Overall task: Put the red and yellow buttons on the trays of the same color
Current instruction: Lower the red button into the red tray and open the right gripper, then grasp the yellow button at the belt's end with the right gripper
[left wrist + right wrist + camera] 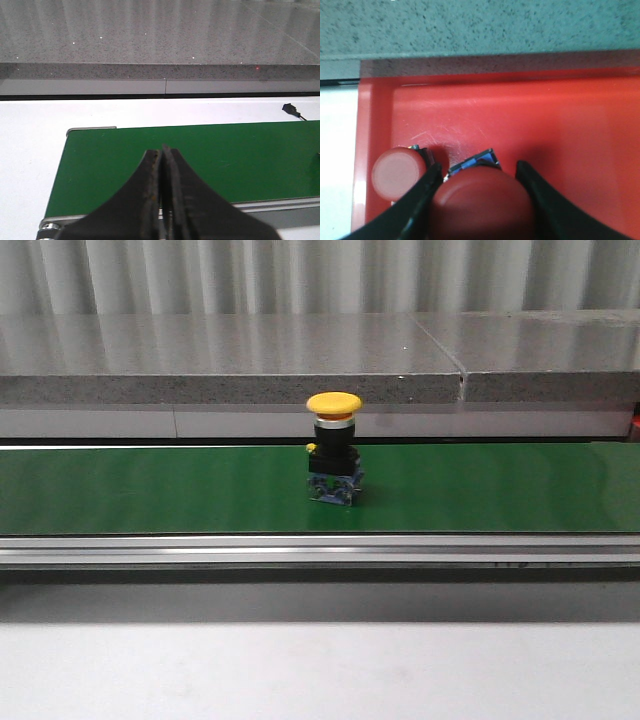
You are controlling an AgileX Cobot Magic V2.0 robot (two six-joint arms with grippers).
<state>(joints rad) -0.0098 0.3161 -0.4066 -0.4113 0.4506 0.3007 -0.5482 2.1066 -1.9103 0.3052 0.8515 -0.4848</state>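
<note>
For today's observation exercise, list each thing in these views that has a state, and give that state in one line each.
Yellow button: upright on the green conveyor belt, ungripped.
Left gripper: shut, empty, over the belt.
Right gripper: around a red button, fingers either side, over the red tray; whether it is clamped is unclear.
Second red button: lying in the red tray, beside the held one.
</note>
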